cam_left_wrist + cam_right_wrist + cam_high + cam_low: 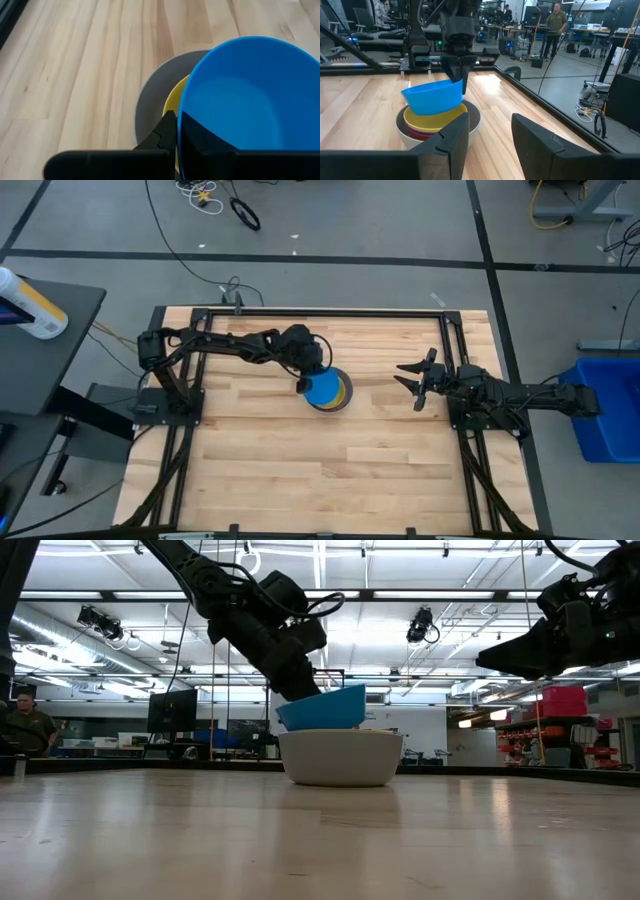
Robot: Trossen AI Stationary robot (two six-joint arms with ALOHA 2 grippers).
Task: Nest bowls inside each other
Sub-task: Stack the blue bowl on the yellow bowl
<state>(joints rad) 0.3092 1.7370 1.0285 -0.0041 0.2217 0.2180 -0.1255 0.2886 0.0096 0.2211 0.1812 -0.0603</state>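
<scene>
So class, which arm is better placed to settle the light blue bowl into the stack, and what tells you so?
The left. Its gripper is shut on the rim of the light blue bowl, holding it tilted just above the yellow bowl in the grey bowl. The right gripper hangs open, off to the side.

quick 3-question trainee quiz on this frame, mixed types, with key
1. True or false: the left gripper is shut on the rim of the light blue bowl.
2. Which bowl lies directly under the light blue one? A) grey B) yellow C) dark blue
3. Fill in: the right gripper waits to the right of the stack with its fingers ____.

Key
1. True; the bowl is pinched at its rim and tilted above the stack.
2. B; the yellow bowl sits over the red bowl, all inside the grey bowl.
3. open
</scene>
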